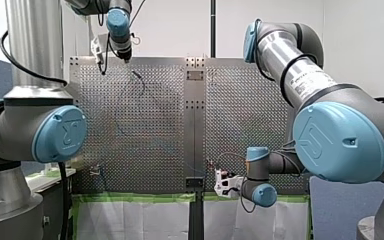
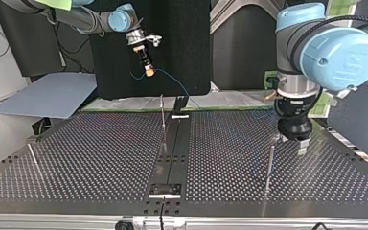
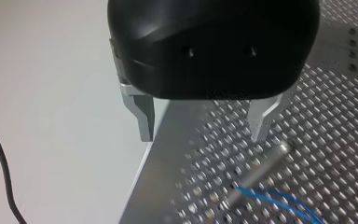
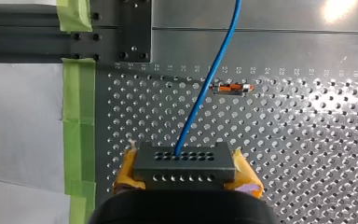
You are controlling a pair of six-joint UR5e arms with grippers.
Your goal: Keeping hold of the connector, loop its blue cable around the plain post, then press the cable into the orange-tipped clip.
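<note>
The connector (image 4: 185,161), a dark rectangular block with two rows of small holes, is clamped by its short ends between the yellow pads (image 4: 244,175) of my right end effector (image 4: 185,167), which is closed on it over the perforated metal table (image 4: 307,140). From its face the blue cable (image 4: 191,121), thin and smooth, is led ahead on a slight slant. The orange-tipped clip (image 4: 233,87) lies ahead of this end effector, just beside the cable; whether they touch cannot be told. Its long axis is laid across the cable's run, so it is judged that the cable must be shifted sideways and pressed down there, my right arm being the nearer. A round metal post (image 3: 261,168) is seen under my left end effector (image 3: 203,134), whose bare metal fingers are spread wide and hold nothing; a stretch of cable lies at the post's foot.
</note>
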